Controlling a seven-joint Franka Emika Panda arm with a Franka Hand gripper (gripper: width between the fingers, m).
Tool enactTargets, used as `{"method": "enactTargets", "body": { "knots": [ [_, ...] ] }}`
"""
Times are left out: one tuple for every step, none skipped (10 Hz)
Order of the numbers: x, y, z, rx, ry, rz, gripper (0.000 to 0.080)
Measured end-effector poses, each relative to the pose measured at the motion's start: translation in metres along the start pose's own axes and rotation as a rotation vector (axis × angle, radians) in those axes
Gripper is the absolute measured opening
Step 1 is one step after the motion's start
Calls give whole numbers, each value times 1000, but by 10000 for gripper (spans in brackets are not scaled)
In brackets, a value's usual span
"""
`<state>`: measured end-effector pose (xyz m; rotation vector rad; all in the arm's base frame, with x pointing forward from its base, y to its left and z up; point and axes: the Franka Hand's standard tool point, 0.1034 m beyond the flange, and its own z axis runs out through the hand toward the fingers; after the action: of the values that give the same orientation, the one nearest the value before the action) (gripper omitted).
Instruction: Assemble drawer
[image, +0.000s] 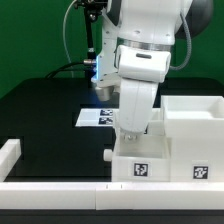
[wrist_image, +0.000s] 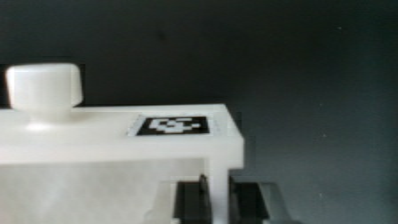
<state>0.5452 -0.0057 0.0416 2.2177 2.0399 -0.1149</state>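
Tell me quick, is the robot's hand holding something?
Gripper: closed, holding the small knobbed tray by its wall.

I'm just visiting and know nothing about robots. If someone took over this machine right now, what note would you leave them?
Gripper: down on the small tray, fingers closed on either side of its wall, near the tag.
Things: the tray, with its round knob, stands on the table just to the exterior view's left of the large housing. The marker board lies behind it. A second tray is in view, behind the gripped one.
Done: the tray is gripped.
Left: the tray is not yet inside the housing.
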Motion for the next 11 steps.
{"method": "enactTargets", "body": {
  "knots": [
    [0, 0, 0, -1, -5, -35, 35],
    [0, 0, 0, 1, -8, -39, 35],
    [0, 0, 0, 1, -9, -41, 35],
    [0, 0, 0, 1, -10, -41, 35],
    [1, 0, 0, 1, -12, -38, 35],
    [3, -1, 1, 1, -15, -35, 35],
    [5, -1, 1, 4, -16, -11, 35],
    [8, -1, 2, 8, -16, 16, 35],
    [12, -1, 3, 8, -14, 46, 35],
    [13, 0, 2, 6, -14, 65, 35],
    [14, -1, 2, 6, -13, 75, 35]
  ]
}}
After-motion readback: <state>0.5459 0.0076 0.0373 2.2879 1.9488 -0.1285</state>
